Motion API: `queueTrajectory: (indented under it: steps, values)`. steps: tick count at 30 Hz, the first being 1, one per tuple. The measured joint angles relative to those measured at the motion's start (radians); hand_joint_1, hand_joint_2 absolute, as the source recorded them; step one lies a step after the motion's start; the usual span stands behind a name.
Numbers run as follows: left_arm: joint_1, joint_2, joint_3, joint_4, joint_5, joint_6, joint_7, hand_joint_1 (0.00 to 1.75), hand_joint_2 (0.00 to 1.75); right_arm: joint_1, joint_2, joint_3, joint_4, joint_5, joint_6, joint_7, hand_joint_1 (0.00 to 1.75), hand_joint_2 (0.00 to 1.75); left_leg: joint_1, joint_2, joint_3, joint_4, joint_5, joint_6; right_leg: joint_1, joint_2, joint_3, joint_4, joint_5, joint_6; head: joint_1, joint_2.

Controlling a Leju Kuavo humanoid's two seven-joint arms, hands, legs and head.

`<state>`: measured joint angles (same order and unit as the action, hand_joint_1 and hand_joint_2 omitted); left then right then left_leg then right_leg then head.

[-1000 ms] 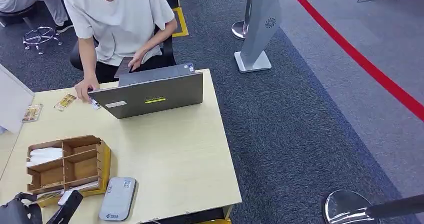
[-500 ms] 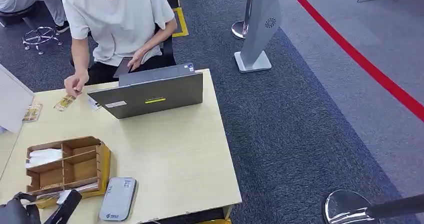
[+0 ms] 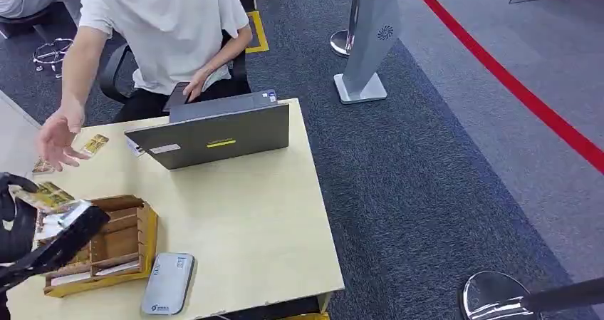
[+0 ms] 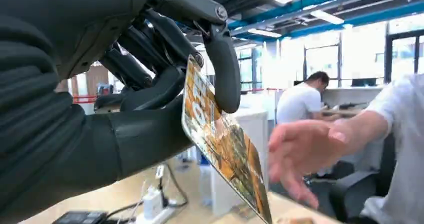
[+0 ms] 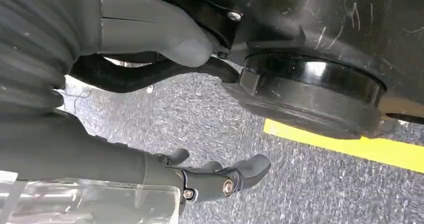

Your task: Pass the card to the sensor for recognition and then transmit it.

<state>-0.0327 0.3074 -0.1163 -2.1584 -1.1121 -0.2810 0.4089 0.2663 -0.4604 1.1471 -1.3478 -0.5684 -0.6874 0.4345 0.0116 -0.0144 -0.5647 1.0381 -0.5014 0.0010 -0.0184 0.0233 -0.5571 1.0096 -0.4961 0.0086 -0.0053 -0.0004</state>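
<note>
My left hand is raised above the table's left side and pinches a yellow-orange picture card between thumb and a finger. In the left wrist view the card sticks out from the dark fingers. A person's open hand reaches toward it, a little beyond the card; that person's hand is close to the card's far edge, not touching. The grey card sensor lies flat near the table's front edge. My right hand hangs over the carpet, fingers loosely apart, holding nothing.
A wooden divided box stands beside the sensor, under my left arm. A grey laptop sits at the table's far side before the seated person. Two more cards lie at the far left. A stanchion base stands on the carpet to the right.
My left hand has risen from the table's front left corner, now carrying the card. The person's hand left the laptop's side and swung left, opening toward my hand.
</note>
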Motion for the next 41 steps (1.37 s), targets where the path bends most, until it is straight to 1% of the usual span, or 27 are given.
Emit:
queueTrajectory:
  steps: [2, 5, 8, 11, 14, 17, 18, 20, 25, 27, 29, 32, 33, 35, 36, 37, 38, 39, 40, 41]
  values:
    - [-0.093, 0.024, -0.013, 0.000, 0.024, -0.050, 0.031, 1.75, 1.75, -0.008, -0.002, 0.009, 0.001, -0.018, 0.000, -0.007, 0.00, 1.75, 0.000, 0.000, 0.000, 0.000, 0.001, 0.000, 0.000, 0.000, 0.000, 0.000, 0.001, 0.000, 0.000, 0.000]
    - [-0.204, 0.045, -0.026, 0.018, 0.028, -0.074, 0.055, 1.75, 1.75, -0.022, -0.002, 0.026, 0.005, -0.032, 0.000, -0.011, 0.00, 1.75, 0.000, 0.001, 0.000, 0.000, 0.001, 0.000, 0.000, 0.001, -0.001, 0.000, 0.001, -0.001, 0.000, 0.000]
    - [-0.249, 0.055, -0.035, 0.035, 0.022, -0.070, 0.061, 1.75, 1.75, -0.028, -0.003, 0.035, 0.007, -0.036, 0.000, -0.016, 0.00, 1.75, 0.000, 0.001, 0.000, 0.000, 0.001, 0.000, 0.000, 0.001, -0.001, 0.000, 0.001, -0.001, 0.000, 0.000]
    - [-0.287, 0.068, -0.043, 0.072, -0.050, -0.054, 0.094, 1.75, 1.75, -0.043, -0.005, 0.055, 0.011, -0.053, 0.000, -0.022, 0.00, 1.75, 0.000, 0.001, -0.001, 0.000, 0.001, 0.000, 0.000, 0.002, -0.002, 0.000, 0.001, -0.001, 0.001, 0.000]
    - [-0.338, 0.073, -0.044, 0.178, -0.118, -0.023, 0.091, 1.75, 1.75, -0.061, -0.005, 0.077, 0.022, -0.101, 0.000, -0.044, 0.00, 1.75, 0.000, 0.001, 0.000, 0.000, 0.001, 0.000, 0.000, 0.001, -0.001, 0.000, 0.001, -0.001, 0.000, 0.000]
    - [-0.356, 0.073, -0.044, 0.265, -0.131, -0.001, 0.078, 1.75, 1.75, -0.073, -0.005, 0.094, 0.031, -0.129, 0.000, -0.060, 0.00, 1.75, 0.000, 0.001, 0.000, 0.000, 0.002, -0.001, 0.000, 0.001, -0.001, 0.000, 0.002, -0.001, 0.001, 0.000]
    - [-0.356, 0.073, -0.044, 0.288, -0.132, -0.001, 0.074, 0.00, 1.75, -0.076, -0.005, 0.098, 0.034, -0.135, 0.000, -0.061, 0.00, 1.75, 0.000, 0.001, 0.000, 0.000, 0.002, -0.001, 0.000, 0.002, -0.002, 0.001, 0.002, -0.002, 0.000, 0.000]
    - [-0.355, 0.073, -0.044, 0.316, -0.132, 0.002, 0.071, 0.00, 1.75, -0.078, -0.005, 0.103, 0.037, -0.138, 0.000, -0.058, 0.00, 1.75, 0.001, 0.003, -0.002, 0.000, 0.003, -0.001, 0.001, 0.004, -0.003, 0.001, 0.004, -0.003, 0.000, 0.000]
    - [-0.351, 0.075, -0.033, 0.334, -0.109, 0.015, 0.053, 0.00, 1.75, -0.078, -0.013, 0.106, 0.042, -0.121, 0.000, -0.038, 0.00, 1.75, 0.000, 0.003, -0.004, 0.000, 0.003, -0.001, 0.000, 0.003, -0.004, 0.001, 0.003, -0.003, 0.000, 0.000]
    - [-0.338, 0.082, -0.025, 0.335, -0.108, 0.035, 0.043, 0.00, 1.75, -0.077, -0.016, 0.105, 0.042, -0.115, 0.000, -0.033, 0.00, 1.75, 0.000, 0.003, -0.005, 0.000, 0.002, -0.001, 0.000, 0.004, -0.005, 0.001, 0.003, -0.003, 0.000, 0.000]
    - [-0.309, 0.089, -0.013, 0.327, -0.095, 0.070, 0.026, 0.00, 1.75, -0.075, -0.016, 0.103, 0.041, -0.101, 0.000, -0.030, 0.00, 1.75, 0.000, 0.003, -0.005, 0.000, 0.002, -0.001, 0.000, 0.004, -0.005, 0.001, 0.003, -0.003, 0.000, 0.000]
    - [-0.216, 0.096, 0.018, 0.264, -0.066, 0.116, -0.002, 0.00, 1.75, -0.066, -0.016, 0.095, 0.040, -0.081, 0.000, -0.026, 0.00, 1.75, 0.000, 0.004, -0.005, 0.000, 0.002, -0.001, 0.000, 0.005, -0.006, 0.001, 0.003, -0.003, 0.000, 0.000]
    - [-0.172, 0.099, 0.037, 0.237, -0.039, 0.151, -0.023, 0.00, 1.75, -0.060, -0.016, 0.089, 0.038, -0.078, 0.000, -0.025, 0.00, 1.75, 0.000, 0.004, -0.005, -0.001, 0.002, -0.001, 0.000, 0.005, -0.006, 0.001, 0.003, -0.003, 0.000, 0.000]
    - [-0.032, 0.100, 0.103, 0.159, 0.078, 0.247, -0.103, 0.00, 1.75, -0.034, -0.014, 0.062, 0.029, -0.042, 0.000, -0.015, 0.00, 1.75, 0.000, 0.008, -0.003, -0.001, -0.001, -0.002, -0.001, 0.009, -0.006, 0.001, 0.002, -0.002, -0.001, 0.000]
    - [0.036, 0.096, 0.145, 0.124, 0.132, 0.276, -0.146, 0.00, 1.75, -0.017, -0.012, 0.044, 0.021, -0.020, 0.000, -0.002, 0.00, 1.75, 0.000, 0.009, -0.003, -0.001, -0.001, -0.002, 0.000, 0.010, -0.007, 0.001, 0.001, -0.002, -0.001, 0.000]
    - [0.089, 0.091, 0.179, 0.098, 0.153, 0.291, -0.176, 0.00, 1.75, -0.002, -0.010, 0.031, 0.015, -0.006, 0.000, 0.007, 0.00, 1.75, 0.000, 0.009, -0.004, -0.001, -0.001, -0.002, 0.000, 0.010, -0.007, 0.001, 0.001, -0.002, -0.001, 0.000]
    - [0.133, 0.086, 0.211, 0.074, 0.166, 0.299, -0.196, 0.00, 1.75, 0.011, -0.009, 0.019, 0.009, 0.004, 0.000, 0.016, 0.00, 1.75, 0.000, 0.008, -0.004, -0.001, -0.001, -0.002, 0.000, 0.009, -0.007, 0.000, 0.000, -0.001, -0.001, 0.000]
    - [0.164, 0.083, 0.235, 0.058, 0.202, 0.291, -0.208, 0.00, 1.75, 0.021, -0.008, 0.009, 0.005, 0.011, 0.000, 0.022, 0.00, 1.75, 0.000, 0.006, -0.005, -0.001, -0.001, -0.001, 0.000, 0.007, -0.007, 0.000, 0.000, -0.001, -0.001, 0.000]
    - [0.199, 0.071, 0.267, 0.040, 0.288, 0.272, -0.226, 0.00, 1.75, 0.030, -0.006, -0.005, -0.001, 0.021, 0.000, 0.033, 0.00, 1.75, 0.000, 0.005, -0.005, -0.001, -0.002, -0.001, 0.000, 0.006, -0.006, 0.000, -0.001, -0.001, -0.001, 0.000]
    - [0.243, 0.049, 0.307, 0.020, 0.414, 0.240, -0.258, 0.00, 1.75, 0.040, -0.003, -0.022, -0.008, 0.032, 0.000, 0.045, 0.00, 1.75, 0.000, 0.005, -0.005, -0.002, -0.002, -0.001, 0.000, 0.006, -0.006, 0.001, -0.002, -0.001, -0.001, 0.000]
